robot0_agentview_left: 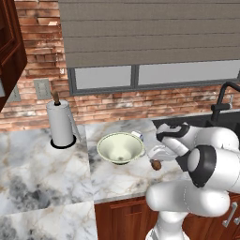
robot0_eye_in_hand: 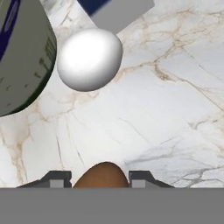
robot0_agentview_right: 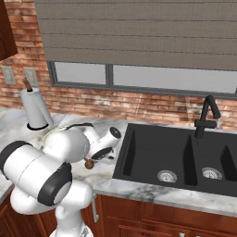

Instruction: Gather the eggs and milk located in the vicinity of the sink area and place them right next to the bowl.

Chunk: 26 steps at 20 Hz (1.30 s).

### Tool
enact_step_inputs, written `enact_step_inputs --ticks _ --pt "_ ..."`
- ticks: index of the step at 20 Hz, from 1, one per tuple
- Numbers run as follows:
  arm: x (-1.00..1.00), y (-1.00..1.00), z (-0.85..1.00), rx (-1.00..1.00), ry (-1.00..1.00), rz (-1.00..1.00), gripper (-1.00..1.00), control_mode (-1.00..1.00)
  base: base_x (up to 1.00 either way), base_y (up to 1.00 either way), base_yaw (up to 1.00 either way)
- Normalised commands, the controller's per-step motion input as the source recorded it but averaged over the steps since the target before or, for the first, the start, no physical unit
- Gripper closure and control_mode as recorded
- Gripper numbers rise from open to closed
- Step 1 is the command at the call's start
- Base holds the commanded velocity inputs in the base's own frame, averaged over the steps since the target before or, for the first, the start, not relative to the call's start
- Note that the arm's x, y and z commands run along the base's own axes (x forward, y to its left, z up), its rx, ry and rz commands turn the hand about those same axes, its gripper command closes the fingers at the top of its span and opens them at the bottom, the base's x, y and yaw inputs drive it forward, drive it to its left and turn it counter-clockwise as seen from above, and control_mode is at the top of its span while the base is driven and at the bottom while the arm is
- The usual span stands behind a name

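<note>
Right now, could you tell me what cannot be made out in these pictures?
- Milk carton: hand view, cut off by the top edge; its top is unseen.
- Bowl: hand view, cropped by the left edge.
- Brown egg: hand view, lower part hidden by the bottom band, so whether the pincer touches it is unclear.

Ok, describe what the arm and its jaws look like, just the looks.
The arm is built of glossy white, rounded shells with black bands and caps at the joints. No cables or markings show. The gripper ends in two small dark grey, blocky jaws with lighter grey faces.
</note>
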Motion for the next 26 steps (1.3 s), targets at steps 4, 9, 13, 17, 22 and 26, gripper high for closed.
enact_step_inputs --ticks 4,9,13,17,22,26 --pt "-0.01 0.27 -0.06 0.0 -0.08 0.0 1.0 -1.0 0.0 0.0 0.0" --pt "0.0 0.22 -0.05 0.0 -0.07 0.0 1.0 -1.0 0.0 0.0 0.0" --pt "0.0 0.08 -0.01 0.0 -0.01 0.0 1.0 -1.0 0.0 0.0 0.0" --pt "0.0 0.01 -0.01 0.0 0.0 0.0 1.0 -1.0 0.0 0.0 0.0" --pt "0.0 0.0 0.0 0.0 0.0 0.0 1.0 -1.0 0.0 0.0 0.0" --pt "0.0 0.0 0.0 0.02 0.0 0.0 1.0 -1.0 0.0 0.0 0.0"
